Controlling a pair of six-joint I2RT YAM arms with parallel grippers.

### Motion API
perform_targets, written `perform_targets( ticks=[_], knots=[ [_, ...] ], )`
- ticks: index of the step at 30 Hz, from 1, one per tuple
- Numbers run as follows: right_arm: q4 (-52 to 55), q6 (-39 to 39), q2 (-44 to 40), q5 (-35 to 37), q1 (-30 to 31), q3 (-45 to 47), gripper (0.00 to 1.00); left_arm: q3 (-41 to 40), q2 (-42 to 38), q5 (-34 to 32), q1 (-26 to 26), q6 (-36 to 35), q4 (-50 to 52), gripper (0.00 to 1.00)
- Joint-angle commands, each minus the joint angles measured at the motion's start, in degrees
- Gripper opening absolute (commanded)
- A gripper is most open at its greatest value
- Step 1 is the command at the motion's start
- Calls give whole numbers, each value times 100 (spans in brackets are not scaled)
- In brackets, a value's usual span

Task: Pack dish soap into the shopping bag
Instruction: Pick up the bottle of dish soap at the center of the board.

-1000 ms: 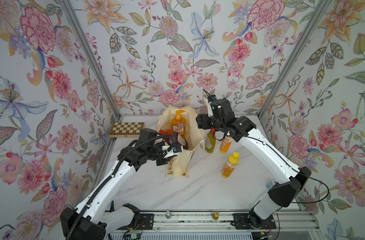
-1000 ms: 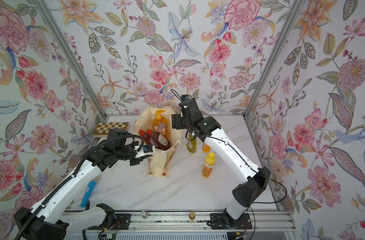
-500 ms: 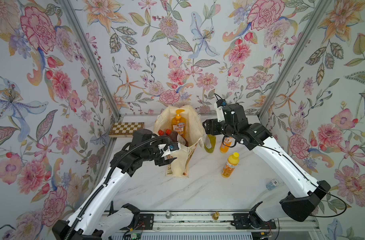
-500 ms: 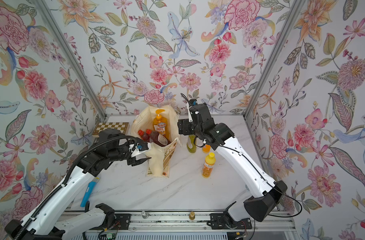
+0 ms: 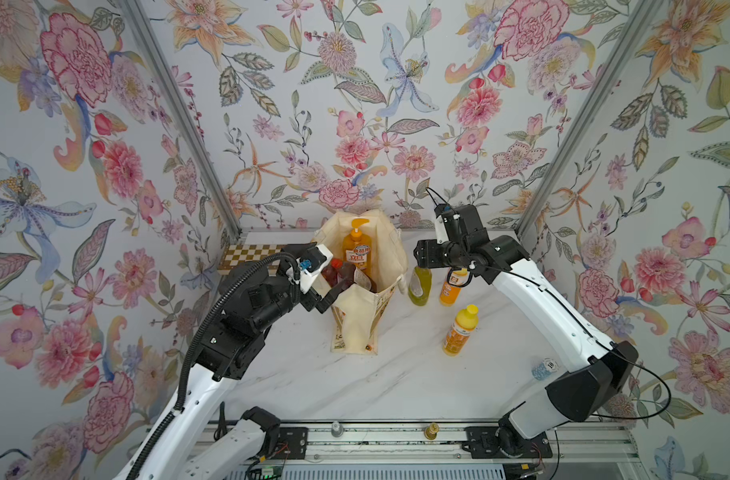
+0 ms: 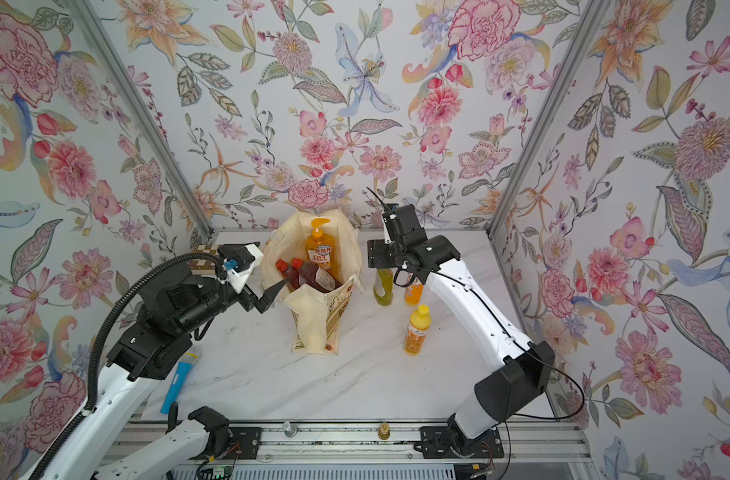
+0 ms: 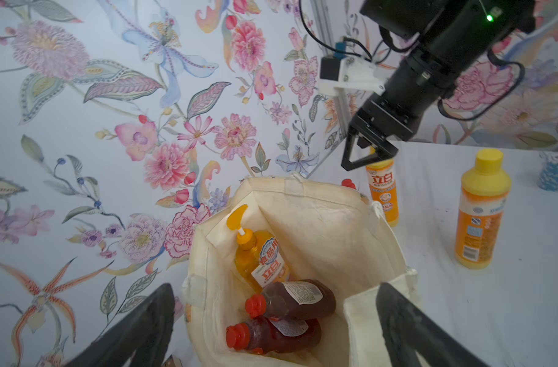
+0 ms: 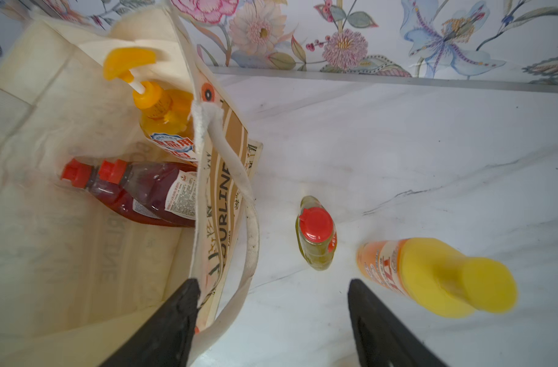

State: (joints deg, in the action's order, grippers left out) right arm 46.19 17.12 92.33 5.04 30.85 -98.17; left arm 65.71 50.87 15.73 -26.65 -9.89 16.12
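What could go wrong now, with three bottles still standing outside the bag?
1. The right gripper hangs open over the olive-green bottle, with one finger right beside the tote's rope handle. Going down, it might snag the handle and tip the canvas tote.
2. The olive-green bottle stands close to an orange yellow-capped bottle. Grabbing one could topple the other.

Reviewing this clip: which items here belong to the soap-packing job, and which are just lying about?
Job: bag; inside it the pump bottle, dark-red bottle beside it, other dark-red bottle; on the table the green bottle, far orange bottle, near orange bottle.
Lying about: checkerboard, blue tube, small blue-and-white object.
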Motion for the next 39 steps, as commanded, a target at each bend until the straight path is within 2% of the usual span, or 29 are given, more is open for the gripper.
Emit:
perform_targets(
  ticks=[1,7,15,18,24,29,35,39],
  knots=[
    [398,-192,290,87,-115,-224,77,329,76,-1236,-16,1213,-340,99],
    [427,-397,675,-37,-298,-238,77,438,360,-2134,-9,1847,-95,99],
    [433,-703,1249,-80,-413,-367,76,164,686,-2417,134,2211,-69,99],
    [428,-796,1426,-73,-413,-465,75,-38,777,-2287,370,2416,-185,99],
    [434,-921,1753,65,-422,-587,72,-486,983,-1486,938,2829,-529,99],
    [430,-1017,1974,179,-422,-644,69,-619,1174,-1469,1045,2882,-611,98],
    [426,-1094,2148,227,-409,-686,62,-750,1345,-1224,1151,2975,-780,89],
    [422,-1141,2205,250,-396,-722,51,-794,1464,-1094,1205,2986,-795,80]
  ],
)
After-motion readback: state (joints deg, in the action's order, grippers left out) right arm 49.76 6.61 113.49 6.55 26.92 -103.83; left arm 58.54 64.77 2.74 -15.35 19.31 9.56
